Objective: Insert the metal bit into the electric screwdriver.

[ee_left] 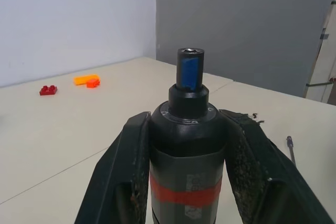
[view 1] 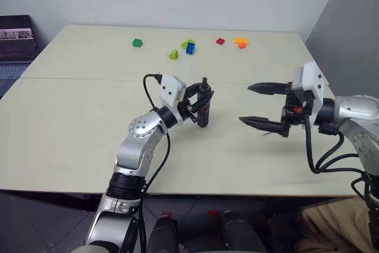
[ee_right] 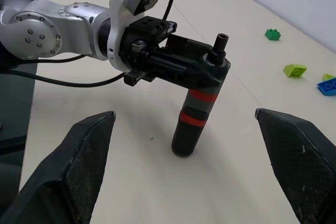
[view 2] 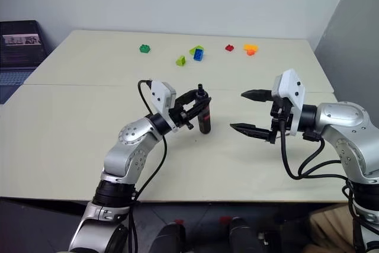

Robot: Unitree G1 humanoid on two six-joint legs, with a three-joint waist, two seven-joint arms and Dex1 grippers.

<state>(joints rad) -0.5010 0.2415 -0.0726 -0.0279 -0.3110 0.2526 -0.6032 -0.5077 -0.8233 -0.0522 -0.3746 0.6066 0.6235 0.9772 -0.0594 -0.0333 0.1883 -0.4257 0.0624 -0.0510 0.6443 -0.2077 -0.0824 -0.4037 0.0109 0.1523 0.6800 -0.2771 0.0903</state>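
Left eye view: frame centre.
Left gripper [view 1: 201, 103]: clamps upright slim black red-banded electric screwdriver [view 1: 204, 111].
Right gripper [view 1: 256, 105]: fingers spread, empty.
Thin grey metal bit [ee_left: 290, 149]: on table.

Pale counter [view 1: 71, 134], seam across middle. At far side, row of small toy bricks — green brick [view 1: 137, 42], lime brick [view 1: 173, 55], blue brick [view 1: 190, 49] touching another lime piece, red brick [view 1: 220, 41], orange bricks [view 1: 241, 42]. Dark laptop [view 1: 13, 45] beside counter's left edge, near wall.
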